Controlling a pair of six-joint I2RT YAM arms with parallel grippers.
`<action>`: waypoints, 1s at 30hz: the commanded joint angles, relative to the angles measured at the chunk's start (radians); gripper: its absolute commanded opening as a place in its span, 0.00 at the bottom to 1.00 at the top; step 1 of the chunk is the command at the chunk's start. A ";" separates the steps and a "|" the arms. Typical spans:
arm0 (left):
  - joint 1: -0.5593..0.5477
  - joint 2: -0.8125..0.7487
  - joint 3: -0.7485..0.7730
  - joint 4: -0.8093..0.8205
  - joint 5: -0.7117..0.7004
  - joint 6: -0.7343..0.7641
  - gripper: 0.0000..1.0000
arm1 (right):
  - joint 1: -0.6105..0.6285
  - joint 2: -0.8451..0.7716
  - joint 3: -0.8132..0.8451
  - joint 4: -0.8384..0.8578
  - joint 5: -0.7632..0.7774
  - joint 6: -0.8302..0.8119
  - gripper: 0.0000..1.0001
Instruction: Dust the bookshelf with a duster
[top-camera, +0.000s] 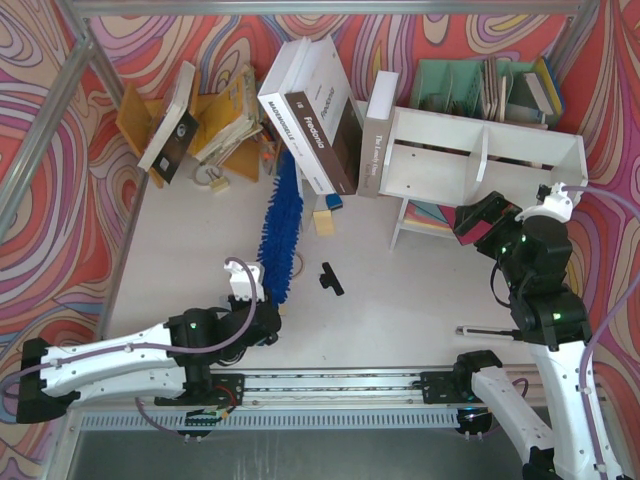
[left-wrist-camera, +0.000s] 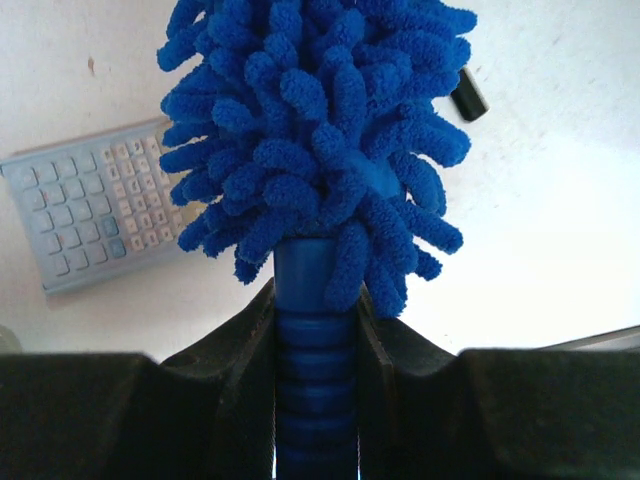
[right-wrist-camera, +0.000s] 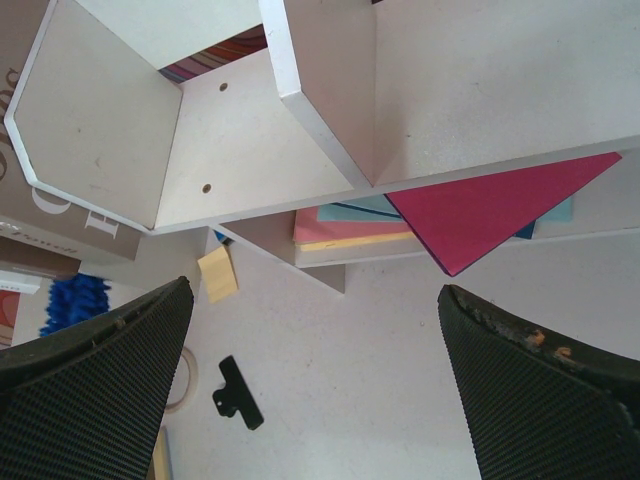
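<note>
The duster (top-camera: 283, 215) is held up lengthwise over the white table, its fluffy blue head pointing away toward the leaning books. My left gripper (top-camera: 262, 310) is shut on its ribbed blue handle (left-wrist-camera: 313, 340), with the fluffy head (left-wrist-camera: 310, 130) just beyond the fingertips. The white bookshelf (top-camera: 480, 160) stands on legs at the back right, split in two by a divider. My right gripper (top-camera: 478, 222) hovers open just in front of it with nothing between its fingers. In the right wrist view that gripper (right-wrist-camera: 315, 290) faces the bookshelf's (right-wrist-camera: 260, 150) underside and the table below.
A black clip (top-camera: 332, 279) lies mid-table. A grey calculator (left-wrist-camera: 85, 225) sits left of the duster head. Large books (top-camera: 315, 110) lean at the back, beside a yellow rack (top-camera: 215, 120) and a green organiser (top-camera: 480, 85). Flat books (right-wrist-camera: 480, 215) lie under the shelf.
</note>
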 joint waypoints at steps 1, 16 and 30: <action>0.020 -0.006 -0.049 0.027 0.033 -0.039 0.00 | 0.001 -0.011 0.000 0.018 0.000 -0.003 0.99; 0.039 -0.082 0.223 -0.065 -0.038 0.169 0.00 | 0.002 -0.021 -0.001 0.012 0.004 -0.002 0.99; 0.039 0.009 0.010 0.060 0.062 0.069 0.00 | 0.002 -0.015 -0.010 0.017 0.006 -0.005 0.99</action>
